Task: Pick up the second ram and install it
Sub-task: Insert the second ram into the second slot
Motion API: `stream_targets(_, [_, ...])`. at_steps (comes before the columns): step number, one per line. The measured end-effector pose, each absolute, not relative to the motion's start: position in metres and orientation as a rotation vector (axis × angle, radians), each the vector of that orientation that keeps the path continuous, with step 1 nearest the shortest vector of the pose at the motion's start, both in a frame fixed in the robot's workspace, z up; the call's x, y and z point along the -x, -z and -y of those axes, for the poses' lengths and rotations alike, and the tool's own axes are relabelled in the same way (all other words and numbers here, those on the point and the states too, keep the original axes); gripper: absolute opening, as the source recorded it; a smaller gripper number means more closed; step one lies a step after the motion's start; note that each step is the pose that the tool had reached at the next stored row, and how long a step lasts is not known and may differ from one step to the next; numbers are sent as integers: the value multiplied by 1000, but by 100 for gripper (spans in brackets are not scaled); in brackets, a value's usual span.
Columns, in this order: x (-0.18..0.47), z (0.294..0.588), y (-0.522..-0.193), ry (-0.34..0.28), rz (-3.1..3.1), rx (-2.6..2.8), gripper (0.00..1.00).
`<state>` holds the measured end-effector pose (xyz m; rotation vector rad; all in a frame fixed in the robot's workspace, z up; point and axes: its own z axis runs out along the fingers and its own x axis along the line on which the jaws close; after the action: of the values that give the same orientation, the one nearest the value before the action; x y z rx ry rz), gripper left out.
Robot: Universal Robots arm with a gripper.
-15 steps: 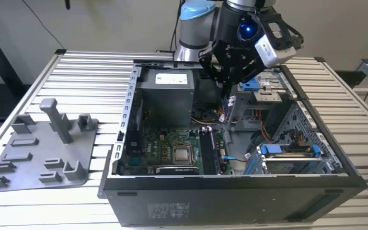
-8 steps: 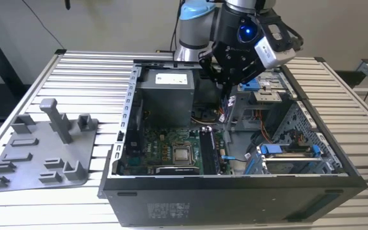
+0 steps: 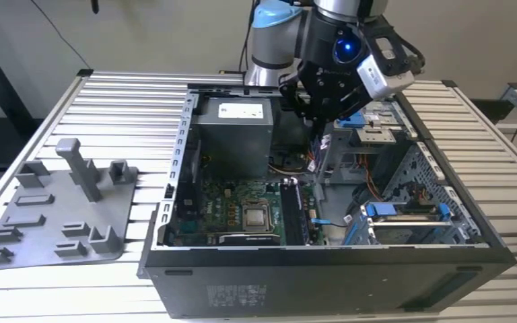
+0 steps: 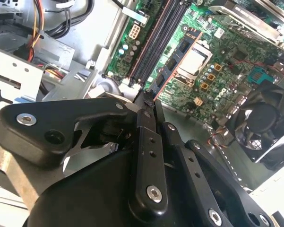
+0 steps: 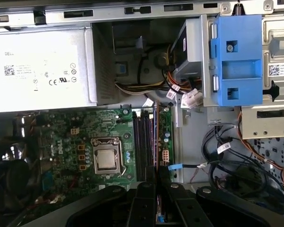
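Above the open case (image 3: pixel 330 282), the ram (image 4: pixel 174 60) hangs clear of the board (image 5: pixel 56 127). The gripper (image 4: pixel 146 98) is closed on it, with the stick reaching past the fingertips. The slots (image 4: pixel 156 40) lie just below. My read: get its long edge parallel to a slot, keep it upright and press evenly, since tilt would likely jam it.
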<state>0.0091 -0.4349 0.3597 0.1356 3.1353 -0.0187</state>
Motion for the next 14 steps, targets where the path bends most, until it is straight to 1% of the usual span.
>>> stream_targets(14, [-10,435,-354,19,-3135,-136,14])
